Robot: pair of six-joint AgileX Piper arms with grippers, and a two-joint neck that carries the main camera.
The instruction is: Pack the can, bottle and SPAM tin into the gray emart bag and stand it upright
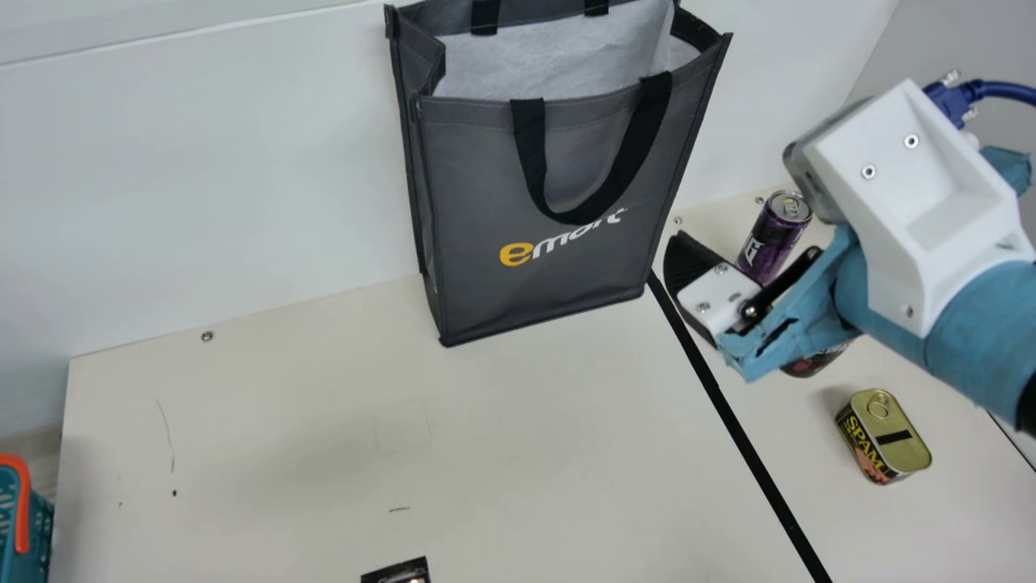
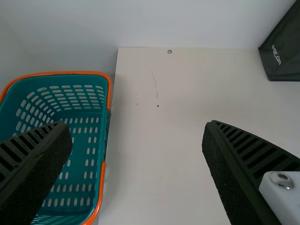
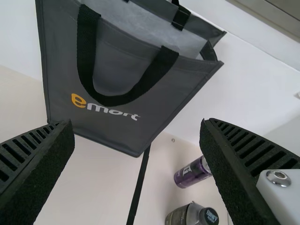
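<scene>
While the left gripper (image 2: 136, 124) hangs off to the left of the gray emart bag (image 1: 477, 178), spread wide and empty, the right gripper (image 3: 136, 124) is by the bag's right side – also parted, nothing in it. Nearest of the goods is the SPAM tin (image 1: 882, 441), right and well in front of the bag, sitting flat with its lid up. Its long axis slants toward the bag, pull ring (image 1: 877, 405) at the bag end. Probably stiff and dense for its size, so I'd pinch across the narrow width. Next, closer to the bag's right, comes the bottle (image 3: 183, 216). Looks upright, cap (image 3: 211, 216) on; likely has some heft and may be slick, so grab the body, not the cap. Farther back on that side, nearest the bag, the can (image 1: 769, 243) stands on end, long axis vertical – smooth, probably easy to dent, so go mid-body, gently. Bag itself is upright, mouth up; light, floppy fabric I'd guess, so lift by the handle (image 1: 530, 146) or pinch the rim.
</scene>
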